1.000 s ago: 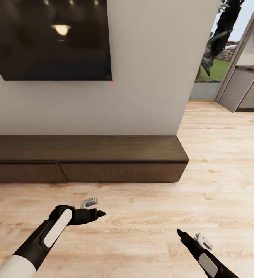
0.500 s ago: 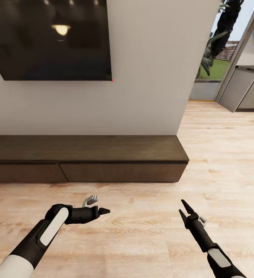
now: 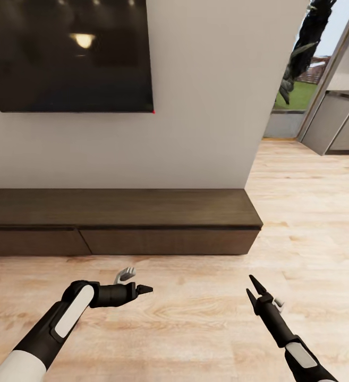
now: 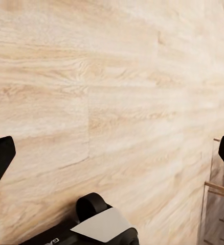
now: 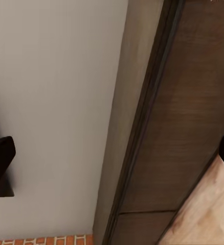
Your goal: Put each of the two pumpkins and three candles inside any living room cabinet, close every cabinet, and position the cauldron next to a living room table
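Note:
The cabinet (image 3: 142,207), a long low dark-brown unit, runs along the white wall ahead with its drawer fronts (image 3: 163,241) flush and closed. The right wrist view looks at its front and top (image 5: 188,127). My left gripper (image 3: 141,289) hovers open over the floor short of the cabinet, its fingertips wide apart in the left wrist view (image 4: 113,153). My right gripper (image 3: 253,287) is also open, pointing toward the cabinet's right end, with nothing between its fingers (image 5: 113,158). The pumpkins, candles and cauldron are out of view.
A large black TV (image 3: 68,53) hangs on the wall above the cabinet. Light wooden floor (image 3: 195,329) lies between me and the unit. To the right, past the wall's end, an opening leads to grey kitchen cabinets (image 3: 336,124) and a window.
My right arm has lifted and reached forward, its fingers now showing spread apart. The left gripper edged slightly right. The view has shifted a little, so the cabinet sits lower in the picture.

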